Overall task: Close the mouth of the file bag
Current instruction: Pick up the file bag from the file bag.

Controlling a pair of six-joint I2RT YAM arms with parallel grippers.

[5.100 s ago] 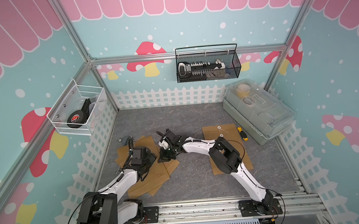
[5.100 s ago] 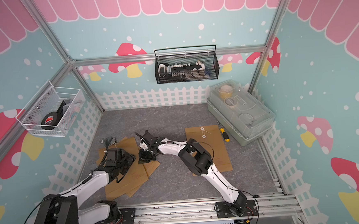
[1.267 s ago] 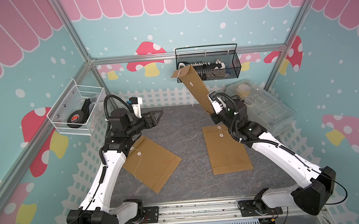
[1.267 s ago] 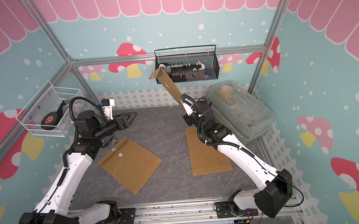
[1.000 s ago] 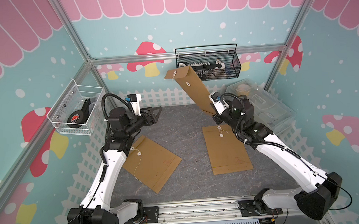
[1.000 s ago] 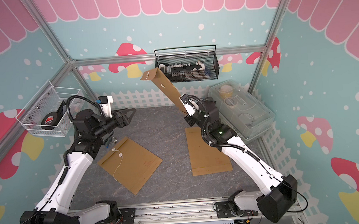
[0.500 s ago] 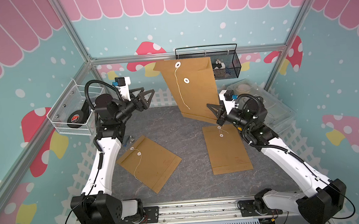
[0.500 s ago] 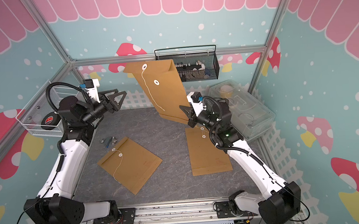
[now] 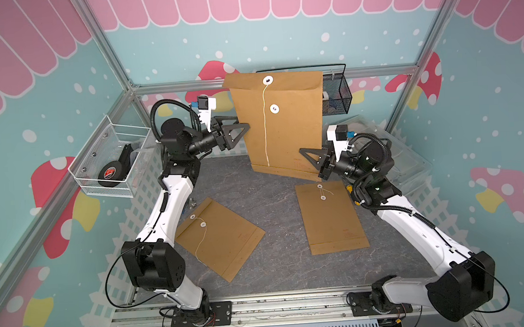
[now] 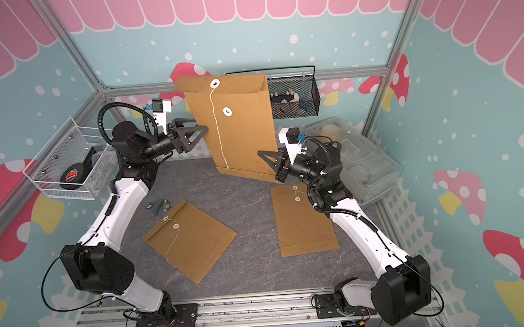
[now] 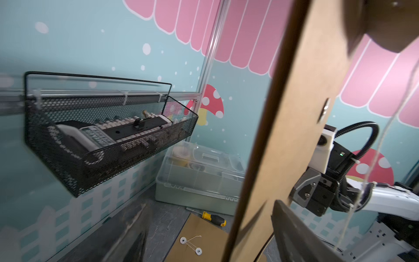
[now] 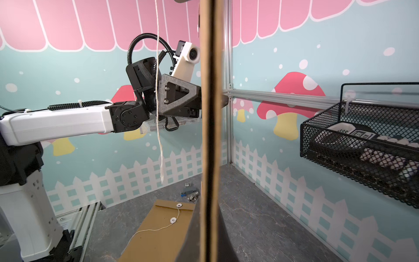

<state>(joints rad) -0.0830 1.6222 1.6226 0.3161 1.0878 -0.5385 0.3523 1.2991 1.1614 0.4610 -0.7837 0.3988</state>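
Note:
A brown file bag (image 9: 283, 131) (image 10: 243, 134) hangs upright in the air, its front facing both top views. Its flap sticks out forward at the top. A white string (image 9: 265, 129) hangs loose from the flap's button, past the lower button (image 9: 274, 108). My right gripper (image 9: 303, 152) (image 12: 208, 226) is shut on the bag's lower right edge. At the bag's left edge, my left gripper (image 9: 247, 126) (image 11: 213, 217) stands open, one finger (image 11: 294, 233) on each side of the edge (image 11: 283, 136).
Two more brown envelopes (image 9: 218, 238) (image 9: 331, 216) lie flat on the grey floor. A black wire basket (image 9: 336, 94) hangs on the back wall and a white one (image 9: 111, 161) on the left wall. A clear plastic box (image 9: 404, 161), a screwdriver (image 11: 214, 219) and small metal fittings (image 10: 159, 204) lie nearby.
The right gripper turned the bag from edge-on to face the top views. The left arm rose and swung in to the bag's left edge, its jaws opening a little wider.

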